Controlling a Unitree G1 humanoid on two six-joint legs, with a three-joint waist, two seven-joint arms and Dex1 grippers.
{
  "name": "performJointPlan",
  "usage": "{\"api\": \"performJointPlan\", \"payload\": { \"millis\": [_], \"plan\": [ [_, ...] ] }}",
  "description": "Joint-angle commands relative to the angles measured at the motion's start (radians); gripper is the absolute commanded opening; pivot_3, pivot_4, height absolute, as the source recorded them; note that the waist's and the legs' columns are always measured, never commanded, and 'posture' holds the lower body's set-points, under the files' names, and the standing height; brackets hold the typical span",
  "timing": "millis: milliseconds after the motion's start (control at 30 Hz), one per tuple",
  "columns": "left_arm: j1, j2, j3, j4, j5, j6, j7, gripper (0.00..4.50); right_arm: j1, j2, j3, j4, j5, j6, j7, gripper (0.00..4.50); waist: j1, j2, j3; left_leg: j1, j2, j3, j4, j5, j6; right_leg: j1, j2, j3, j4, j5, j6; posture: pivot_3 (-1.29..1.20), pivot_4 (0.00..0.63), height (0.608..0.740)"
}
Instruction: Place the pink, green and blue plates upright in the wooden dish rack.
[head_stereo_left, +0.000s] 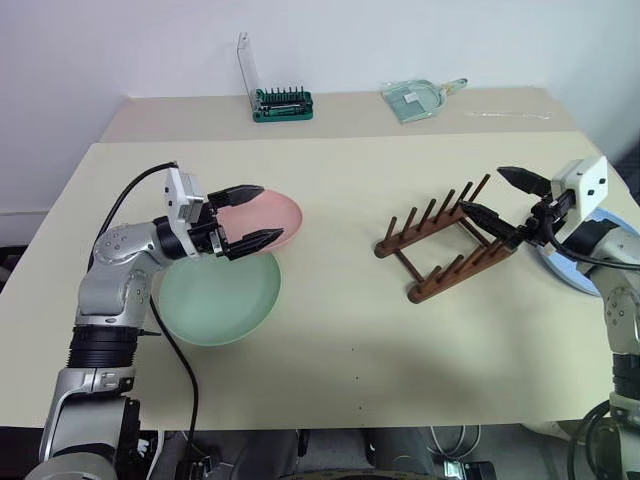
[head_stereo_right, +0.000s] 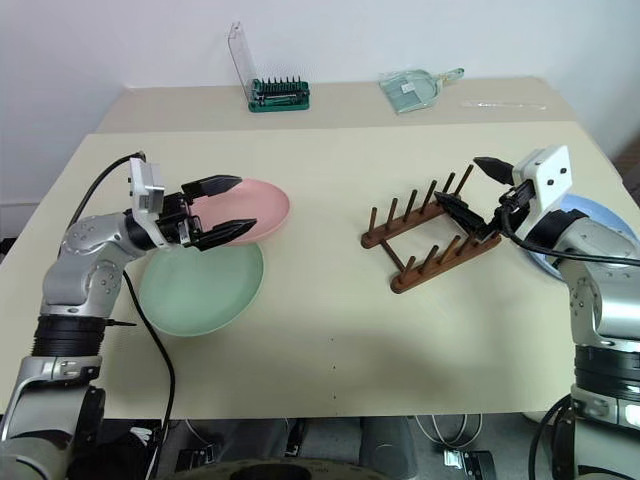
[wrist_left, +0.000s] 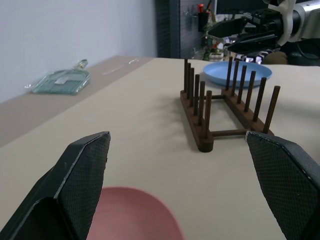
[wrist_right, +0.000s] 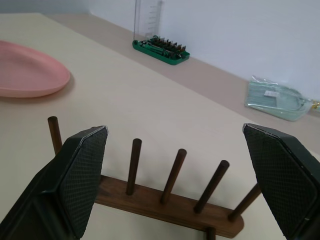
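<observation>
Green bit holder (head_stereo_left: 283, 104), clear packet (head_stereo_left: 415, 99), beige table (head_stereo_left: 350, 330)

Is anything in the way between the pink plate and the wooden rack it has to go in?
No. The tabletop between the pink plate and the wooden dish rack is bare. The open left gripper hovers over the plate, and the open right gripper hovers at the rack's far end.

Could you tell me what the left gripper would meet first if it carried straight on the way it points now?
Probably the rack. The open left gripper hovers above the pink plate, pointing level across the table, and its wrist view has the rack straight ahead. It might pass over the pegs; height is hard to judge.
</observation>
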Motion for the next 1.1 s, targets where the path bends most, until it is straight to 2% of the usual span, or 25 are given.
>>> {"api": "performJointPlan", "payload": {
  "millis": [33,267,467,600,733,933,1000,1100],
  "plan": [
    [-0.037,0.008,0.003,0.018,0.01,-0.036,-0.033,4.5,0.004,-0.006,-0.04,-0.056,0.018,-0.013,-0.014,4.42,0.0,0.0,0.0,0.0,0.0,0.0,0.0,0.0,0.0,0.0,0.0,0.0,0.0,0.0,0.0,0.0,0.15,0.74],
    [-0.072,0.02,0.002,0.082,0.03,-0.048,-0.065,4.5,0.018,0.033,-0.016,-0.111,0.012,-0.005,-0.065,4.42,-0.002,0.0,0.0,0.0,0.0,0.0,0.0,0.0,0.0,0.0,0.0,0.0,0.0,0.0,0.0,0.0,0.15,0.74],
    [-0.12,0.037,0.014,0.111,0.049,-0.063,-0.079,4.5,-0.035,0.075,0.009,-0.105,0.038,-0.021,-0.056,4.42,-0.001,0.0,0.0,0.0,0.0,0.0,0.0,0.0,0.0,0.0,0.0,0.0,0.0,0.0,0.0,0.0,0.15,0.74],
    [-0.1,0.058,0.03,0.092,0.061,-0.058,-0.043,4.5,-0.065,0.127,0.025,-0.104,0.104,-0.001,-0.023,4.42,-0.002,0.0,0.0,0.0,0.0,0.0,0.0,0.0,0.0,0.0,0.0,0.0,0.0,0.0,0.0,0.0,0.15,0.74],
    [-0.051,0.062,0.033,-0.02,0.026,-0.015,-0.031,4.5,-0.047,0.095,0.026,-0.121,0.149,0.009,0.067,4.42,-0.002,0.0,0.0,0.0,0.0,0.0,0.0,0.0,0.0,-0.001,0.0,0.0,0.0,0.0,0.0,0.0,0.15,0.74],
    [-0.053,0.077,0.044,-0.007,0.014,-0.007,-0.043,4.5,-0.041,0.082,0.035,-0.131,0.191,0.017,0.141,4.42,-0.001,0.0,0.0,0.0,0.0,0.0,0.0,0.0,0.0,0.0,0.0,0.0,0.0,0.0,0.0,0.0,0.15,0.74],
    [-0.048,0.077,0.03,-0.023,0.006,0.011,-0.054,4.5,0.013,0.057,0.01,-0.174,0.237,0.033,0.203,4.42,0.0,0.0,0.0,0.0,0.0,0.0,0.0,0.0,0.0,0.0,0.0,0.0,0.0,0.0,0.0,0.0,0.15,0.74],
    [-0.06,0.063,0.007,-0.022,0.009,0.026,-0.06,4.5,0.053,0.049,-0.007,-0.204,0.253,0.031,0.208,4.42,0.0,-0.001,0.0,-0.001,0.0,0.0,0.0,0.0,0.0,0.0,0.0,0.0,-0.001,0.0,0.0,0.0,0.15,0.74]
  ]
}}
